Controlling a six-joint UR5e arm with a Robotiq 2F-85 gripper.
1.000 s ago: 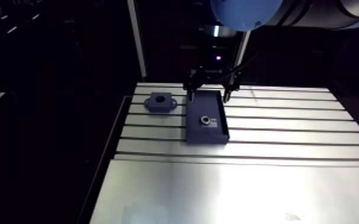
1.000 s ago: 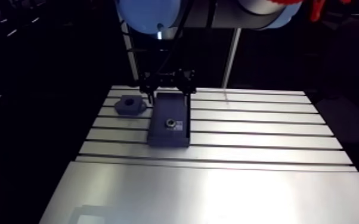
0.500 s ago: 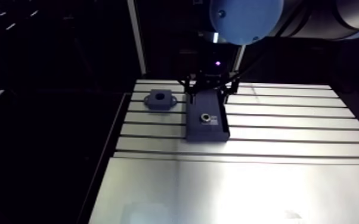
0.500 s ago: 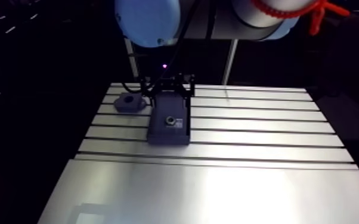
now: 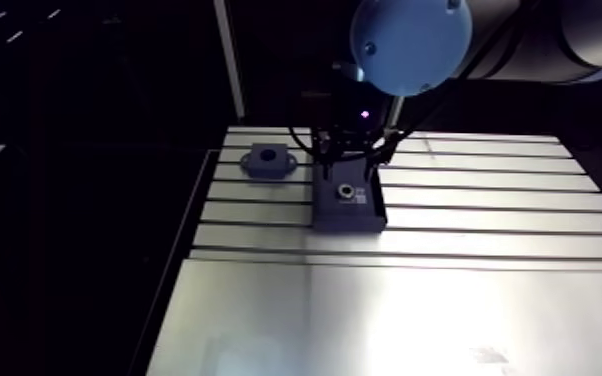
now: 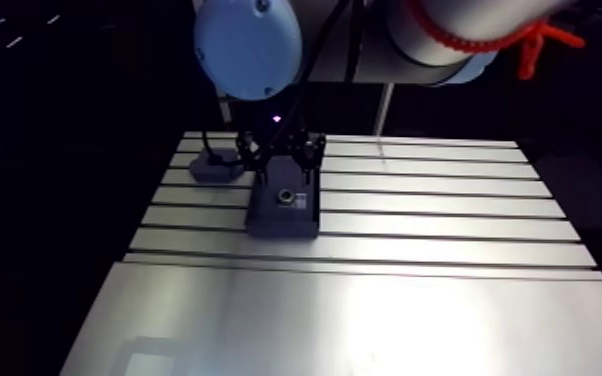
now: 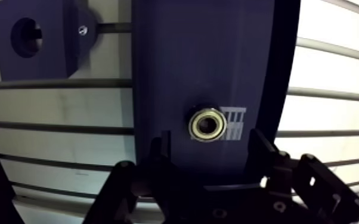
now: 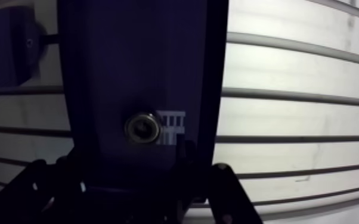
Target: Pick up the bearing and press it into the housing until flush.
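Two spread fingers (image 7: 160,158), bearing (image 7: 207,124) between

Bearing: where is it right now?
Wrist view: the bearing lies on the dark tray beside a white label, just ahead of the open gripper; the housing stands apart beside the tray.

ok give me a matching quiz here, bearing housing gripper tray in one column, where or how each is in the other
1 bearing
2 housing
3 gripper
4 tray

a open, nothing held
b flat, carrying the bearing
c bore empty, beside the tray
d lying on the tray, ahead of the fingers

Pairs: 1-d, 2-c, 3-a, 4-b
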